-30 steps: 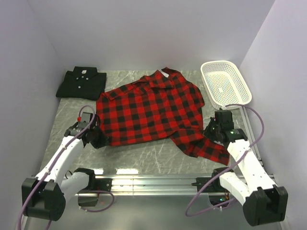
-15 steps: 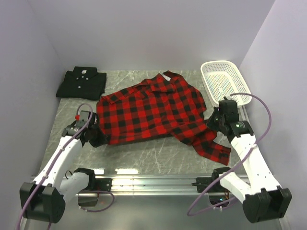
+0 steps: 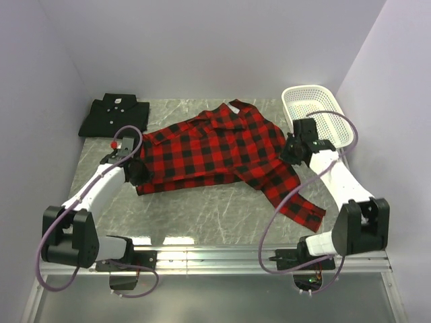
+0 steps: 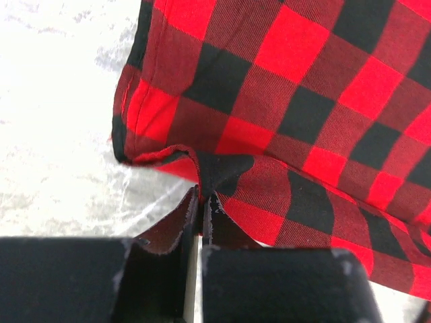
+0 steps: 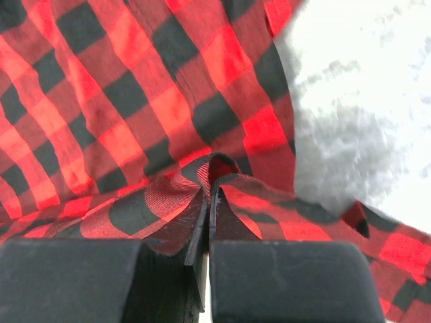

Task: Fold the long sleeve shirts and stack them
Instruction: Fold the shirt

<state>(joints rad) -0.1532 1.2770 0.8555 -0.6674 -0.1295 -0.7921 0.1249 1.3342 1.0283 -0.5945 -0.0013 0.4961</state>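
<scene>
The black shirt lies folded at the far left of the surface. The left pincer is pressed together on a fold of the plaid shirt, spread mid-surface; the right pincer pinches its right side, near the basket. Folding seems just begun; next, both edges need carrying over evenly. From above, both pinched folds are hidden.

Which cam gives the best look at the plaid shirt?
Top external: the whole plaid shirt shows, spread across the table, one sleeve trailing toward the near right. Each wrist view shows only a close patch of checks around a pinched fold.
</scene>
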